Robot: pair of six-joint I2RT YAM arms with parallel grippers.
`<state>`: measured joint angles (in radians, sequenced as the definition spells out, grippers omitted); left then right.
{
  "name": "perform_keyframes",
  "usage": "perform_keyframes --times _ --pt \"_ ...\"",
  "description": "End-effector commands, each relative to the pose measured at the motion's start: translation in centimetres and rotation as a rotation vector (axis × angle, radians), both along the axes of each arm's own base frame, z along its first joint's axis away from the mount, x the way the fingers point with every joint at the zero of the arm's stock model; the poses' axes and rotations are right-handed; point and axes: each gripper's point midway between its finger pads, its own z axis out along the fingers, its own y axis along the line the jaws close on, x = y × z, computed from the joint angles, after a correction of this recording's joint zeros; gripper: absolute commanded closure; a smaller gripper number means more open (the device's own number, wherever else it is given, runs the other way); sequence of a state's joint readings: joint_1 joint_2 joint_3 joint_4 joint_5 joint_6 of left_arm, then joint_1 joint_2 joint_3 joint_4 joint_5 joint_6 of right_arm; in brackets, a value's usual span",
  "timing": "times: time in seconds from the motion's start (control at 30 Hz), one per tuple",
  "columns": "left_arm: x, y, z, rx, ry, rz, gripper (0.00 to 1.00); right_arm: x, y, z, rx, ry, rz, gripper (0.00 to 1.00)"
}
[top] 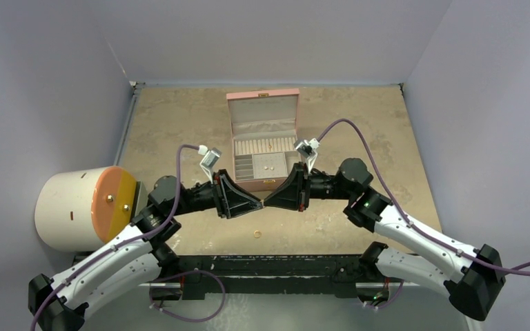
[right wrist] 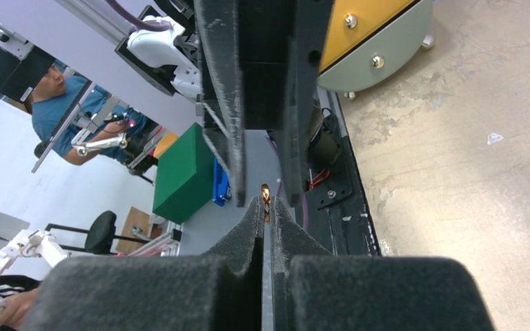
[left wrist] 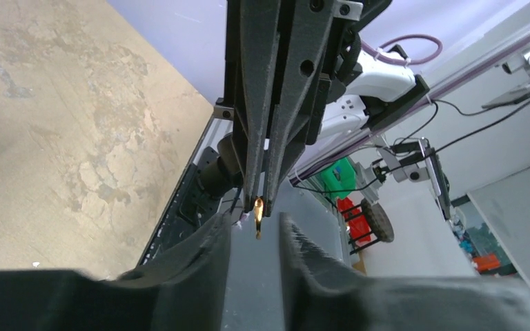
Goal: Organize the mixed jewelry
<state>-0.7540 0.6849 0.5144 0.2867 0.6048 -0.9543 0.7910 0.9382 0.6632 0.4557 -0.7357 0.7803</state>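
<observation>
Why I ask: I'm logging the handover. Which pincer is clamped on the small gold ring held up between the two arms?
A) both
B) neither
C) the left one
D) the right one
D: in the right wrist view the right pincer is pinched shut on the gold ring, while the left pincer has its fingers apart on either side.

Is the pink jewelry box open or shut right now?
Open. Its lid stands raised at the back, and the top view shows the compartments inside.
</observation>
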Motion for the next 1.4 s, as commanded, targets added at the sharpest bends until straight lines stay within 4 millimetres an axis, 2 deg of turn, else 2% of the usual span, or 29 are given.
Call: perform_keyframes --times 0.0,0.03,0.13,0.2,0.27,0.4,0.57,0.67,0.8,1.1,1.37 --pt "0.5 0.7 2.6 -0.03 -0.072 0.065 0.58 0.1 -0.5 1.9 0.041 -0.077 -0.028 1.0" --pt "0.8 0.9 2.5 -0.011 -0.087 0.091 0.53 0.2 -0.6 1.9 0.034 -0.079 -0.038 1.0" --pt "2.0 1.8 2.3 0.057 -0.105 0.181 0.45 1.5 -0.6 2.2 0.013 -0.103 -0.108 1.0" --pt "2.7 2.6 2.2 0.1 -0.12 0.246 0.35 2.6 -0.7 2.1 -0.029 -0.116 -0.165 1.0" --pt "3.4 3.5 1.9 0.157 -0.129 0.306 0.3 3.9 -0.8 1.9 -0.083 -0.125 -0.226 1.0" --pt "4.5 5.5 3.0 0.217 -0.189 0.42 0.25 7.3 -1.3 0.7 -0.236 -0.127 -0.374 1.0" --pt "5.6 7.9 4.1 0.287 -0.243 0.548 0.24 12.7 -2.8 -1.3 -0.44 -0.126 -0.612 1.0" --pt "6.4 9.3 4.6 0.317 -0.259 0.63 0.24 14.9 -2.9 -2.1 -0.503 -0.138 -0.688 1.0" --pt "7.6 11.8 4.1 0.362 -0.267 0.766 0.24 17.8 -2.8 -3.3 -0.581 -0.148 -0.778 1.0" --pt "8.5 14.9 1.9 0.452 -0.241 0.918 0.24 22.2 -1.0 -8.1 -0.725 -0.108 -0.856 1.0" --pt "8.6 15.2 1.5 0.47 -0.23 0.928 0.24 26.1 0.1 -10.8 -0.788 -0.12 -0.948 1.0"
